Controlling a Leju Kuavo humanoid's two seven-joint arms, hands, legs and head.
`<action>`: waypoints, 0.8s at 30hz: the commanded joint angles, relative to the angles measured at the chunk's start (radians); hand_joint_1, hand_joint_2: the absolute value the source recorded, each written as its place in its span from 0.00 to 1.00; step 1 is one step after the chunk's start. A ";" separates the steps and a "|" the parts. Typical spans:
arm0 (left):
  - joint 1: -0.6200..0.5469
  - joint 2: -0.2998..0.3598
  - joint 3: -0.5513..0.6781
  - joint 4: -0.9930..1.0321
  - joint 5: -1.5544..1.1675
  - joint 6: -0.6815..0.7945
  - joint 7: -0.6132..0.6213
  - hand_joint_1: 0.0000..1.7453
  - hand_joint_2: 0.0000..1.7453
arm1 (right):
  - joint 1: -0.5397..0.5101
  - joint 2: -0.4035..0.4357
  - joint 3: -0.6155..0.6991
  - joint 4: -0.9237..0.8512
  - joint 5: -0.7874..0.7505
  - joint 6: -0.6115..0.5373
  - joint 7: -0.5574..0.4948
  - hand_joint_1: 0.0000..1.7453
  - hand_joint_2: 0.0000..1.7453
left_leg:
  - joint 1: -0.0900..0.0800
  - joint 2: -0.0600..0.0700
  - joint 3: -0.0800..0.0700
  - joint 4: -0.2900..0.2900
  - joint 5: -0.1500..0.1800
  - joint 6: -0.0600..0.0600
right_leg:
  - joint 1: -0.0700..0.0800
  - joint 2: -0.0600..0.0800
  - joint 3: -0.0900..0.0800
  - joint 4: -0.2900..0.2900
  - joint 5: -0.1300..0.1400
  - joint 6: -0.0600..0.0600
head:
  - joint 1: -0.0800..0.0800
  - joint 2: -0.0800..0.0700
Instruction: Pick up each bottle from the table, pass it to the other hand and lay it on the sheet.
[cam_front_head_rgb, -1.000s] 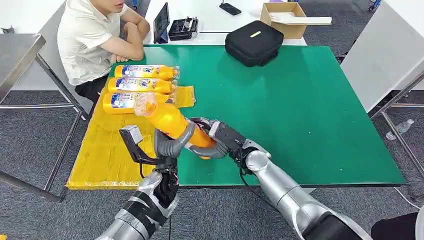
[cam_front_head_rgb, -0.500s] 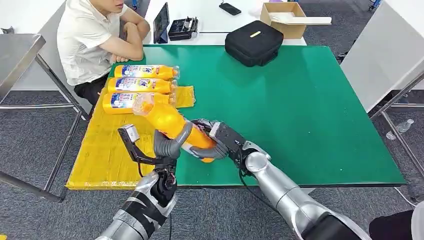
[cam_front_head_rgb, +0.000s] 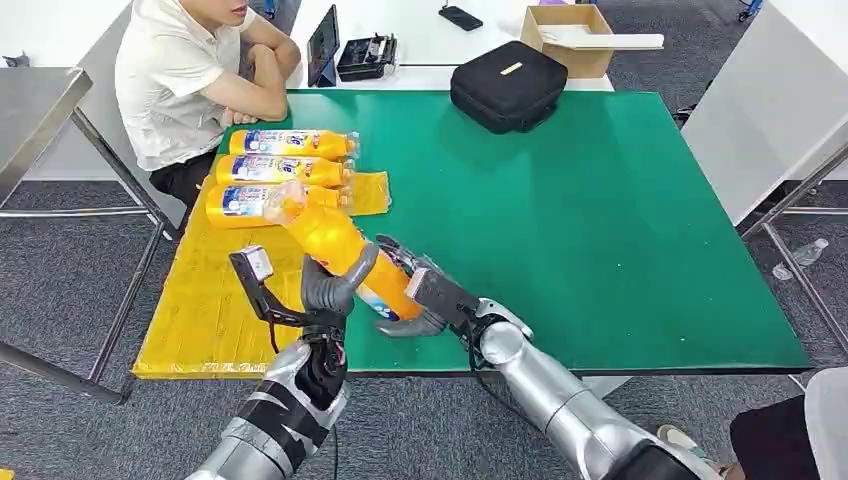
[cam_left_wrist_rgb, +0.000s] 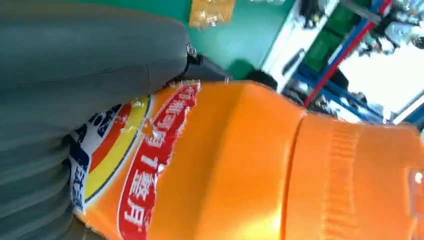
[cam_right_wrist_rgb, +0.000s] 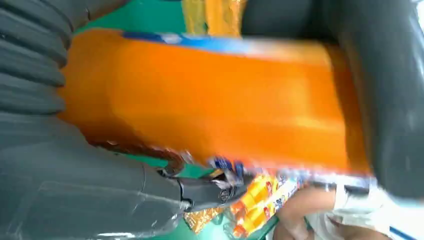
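Observation:
My left hand (cam_front_head_rgb: 335, 285) grips an orange bottle (cam_front_head_rgb: 340, 250) around its middle, above the table's (cam_front_head_rgb: 600, 230) front edge, cap end tilted toward the yellow sheet (cam_front_head_rgb: 210, 300). The left wrist view shows the bottle (cam_left_wrist_rgb: 240, 165) up close, its red label against my grey thumb. My right hand (cam_front_head_rgb: 420, 290) cups the bottle's base, fingers above and thumb below. In the blurred right wrist view a strip of green shows between that thumb (cam_right_wrist_rgb: 200, 192) and the bottle (cam_right_wrist_rgb: 210, 100). Three more orange bottles (cam_front_head_rgb: 285, 170) lie side by side on the sheet's far end.
A person in a white shirt (cam_front_head_rgb: 175, 70) sits at the table's far left corner, arms folded by the sheet. A black case (cam_front_head_rgb: 508, 85) sits on the far edge. A cardboard box (cam_front_head_rgb: 570, 35) and tablet (cam_front_head_rgb: 322, 45) stand on the white table behind.
The bottle has shifted slightly left toward the sheet in my left hand. My right hand has opened wide, its thumb coming off the bottle's base.

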 joint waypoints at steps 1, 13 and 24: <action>-0.100 0.068 0.153 0.047 -0.023 0.030 -0.008 1.00 1.00 | 0.062 -0.037 -0.045 -0.149 0.034 0.030 -0.047 0.00 1.00 | 0.001 0.004 0.001 0.000 0.000 -0.002 | 0.002 0.003 0.000 0.000 0.001 -0.003 | 0.000 0.000; -0.096 0.200 0.218 0.007 -0.351 0.031 0.047 1.00 1.00 | 0.160 -0.038 -0.180 -0.126 0.219 -0.116 -0.094 0.00 1.00 | 0.001 0.003 0.001 0.000 0.000 -0.002 | 0.001 0.002 0.000 0.000 0.000 -0.002 | 0.000 0.000; -0.169 0.309 0.060 0.123 -1.229 0.440 0.207 1.00 1.00 | 0.180 0.002 -0.231 -0.110 0.253 -0.090 -0.130 0.00 1.00 | 0.002 0.001 -0.001 0.000 0.001 -0.002 | 0.001 0.001 -0.002 0.000 0.001 -0.002 | 0.000 0.000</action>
